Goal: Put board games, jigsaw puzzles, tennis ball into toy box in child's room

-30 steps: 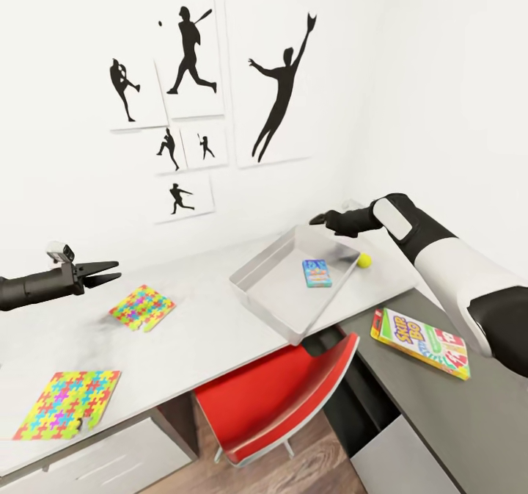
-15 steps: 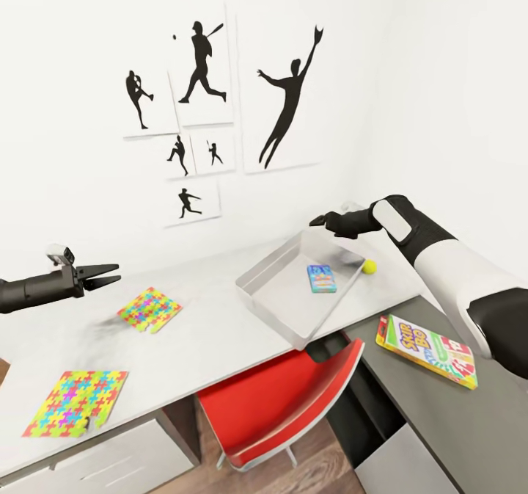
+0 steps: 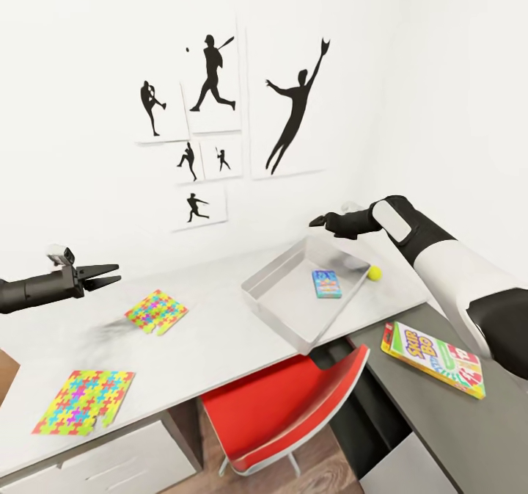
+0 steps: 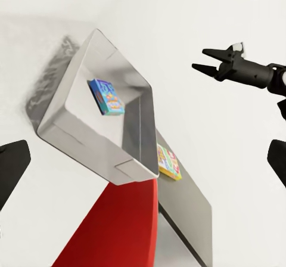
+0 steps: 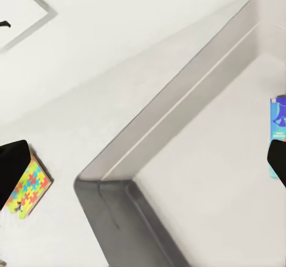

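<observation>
toy box point(image 3: 282, 302) on table, one board game point(image 3: 326, 284) inside

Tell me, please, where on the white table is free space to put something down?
The white table is bare between the near jigsaw puzzle and the toy box, and along the front edge past the other jigsaw puzzle. It is crowded at the box's far side, where the tennis ball sits.
</observation>
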Tool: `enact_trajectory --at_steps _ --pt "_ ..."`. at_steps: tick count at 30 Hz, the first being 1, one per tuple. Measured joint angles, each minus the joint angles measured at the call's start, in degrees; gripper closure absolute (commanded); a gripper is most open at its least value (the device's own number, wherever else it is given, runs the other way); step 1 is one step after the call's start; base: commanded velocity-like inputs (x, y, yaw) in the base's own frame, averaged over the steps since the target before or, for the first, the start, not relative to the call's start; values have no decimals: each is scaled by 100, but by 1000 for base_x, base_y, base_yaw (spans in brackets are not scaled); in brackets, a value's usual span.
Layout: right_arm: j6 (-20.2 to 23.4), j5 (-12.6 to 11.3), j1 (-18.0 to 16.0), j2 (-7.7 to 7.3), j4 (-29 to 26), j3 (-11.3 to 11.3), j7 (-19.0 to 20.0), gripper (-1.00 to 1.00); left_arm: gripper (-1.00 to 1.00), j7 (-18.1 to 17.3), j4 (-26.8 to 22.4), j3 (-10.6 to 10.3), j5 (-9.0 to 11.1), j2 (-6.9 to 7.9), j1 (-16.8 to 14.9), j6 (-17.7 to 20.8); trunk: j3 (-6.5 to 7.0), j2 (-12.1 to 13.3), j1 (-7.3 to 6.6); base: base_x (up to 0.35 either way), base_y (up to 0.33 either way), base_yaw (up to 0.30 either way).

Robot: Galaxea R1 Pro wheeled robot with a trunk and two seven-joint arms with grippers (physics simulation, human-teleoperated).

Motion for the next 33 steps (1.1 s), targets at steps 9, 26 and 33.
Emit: enact_trajectory --at_steps 9,26,33 --pt "0 0 1 0 1 0 -3 -100 -100 5 0 -29 -4 0 0 0 85 0 0 0 0 74" --pt "-9 1 2 0 1 6 -8 -100 -100 8 0 -48 -10 0 0 0 247 1 0 0 0 76" --pt "-9 1 35 -3 1 0 -8 -100 -100 8 0 -51 -10 0 0 7 313 1 0 0 0 90"
